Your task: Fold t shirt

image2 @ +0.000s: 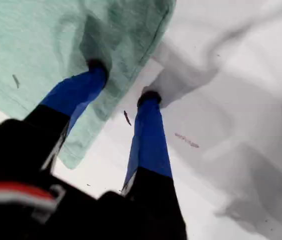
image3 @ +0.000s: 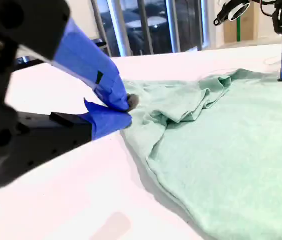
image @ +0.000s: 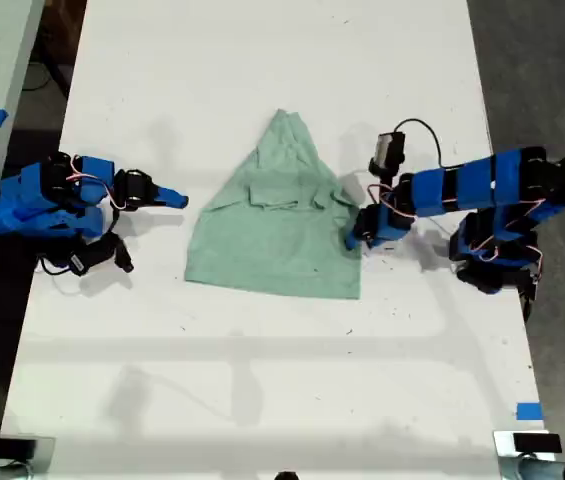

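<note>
Mint-green cloth fills most of what you see close up: the t shirt (image: pixel 277 215) lies on the white table (image: pixel 262 60) at the middle of the exterior view, partly folded into a rough triangle with its point toward the top of the frame and its wide hem toward the bottom. Both sleeves look turned in across the chest, leaving a bunched ridge there.

At the exterior view's right edge of the shirt you have my first gripper (image: pixel 355 238) pointing down onto the table. Its jaws stand apart: one fingertip (image2: pixel 97 67) presses on the cloth just inside the edge, while the other touches bare table just beside that edge. Nothing is pinched between them.

On the exterior view's left, my second gripper (image: pixel 177 200) sits near the shirt's side, apart from it by a strip of table. Its blue jaws (image3: pixel 123 107) are drawn together with nothing between them, the tips just beside the cloth's edge in its wrist view.

Blue tape (image: pixel 528 411) marks the table at the lower right of the exterior view.
</note>
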Controlling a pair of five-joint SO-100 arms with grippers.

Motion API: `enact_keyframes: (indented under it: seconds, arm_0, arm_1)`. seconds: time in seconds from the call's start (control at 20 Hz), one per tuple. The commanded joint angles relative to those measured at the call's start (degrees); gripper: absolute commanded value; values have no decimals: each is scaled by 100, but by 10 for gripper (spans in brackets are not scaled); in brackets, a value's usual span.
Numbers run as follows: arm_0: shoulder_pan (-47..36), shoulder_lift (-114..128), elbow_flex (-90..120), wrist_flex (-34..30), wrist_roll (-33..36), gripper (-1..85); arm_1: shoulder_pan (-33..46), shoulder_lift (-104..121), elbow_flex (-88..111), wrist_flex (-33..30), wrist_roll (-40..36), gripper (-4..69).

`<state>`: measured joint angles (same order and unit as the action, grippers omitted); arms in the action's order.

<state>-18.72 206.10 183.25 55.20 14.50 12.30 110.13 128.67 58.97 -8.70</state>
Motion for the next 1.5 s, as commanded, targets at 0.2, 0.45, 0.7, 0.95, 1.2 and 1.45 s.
enact_keyframes:
  seconds: [0.2,0.45,0.7,0.95,1.2,1.45]
  arm_0:
    - [-70,44,26,18,-158,-2]
    - [-88,44,26,18,-158,-2]
    - [-79,44,26,18,-158,-2]
    - [-79,44,26,26,-158,-2]
    - [-70,44,26,26,-158,-2]
    - [-70,44,26,26,-158,-2]
  arm_1:
    - [246,2751,229,1837,492,-2]
    - [-378,1942,-1415,2004,325,-1]
    - [-861,-580,-3419,1714,97,-1]
    - [-923,-2646,-5370,1969,-158,-1]
    - [-809,-2566,-5678,2461,-53,185]
    - [-483,-1011,-4860,3401,-18,19]
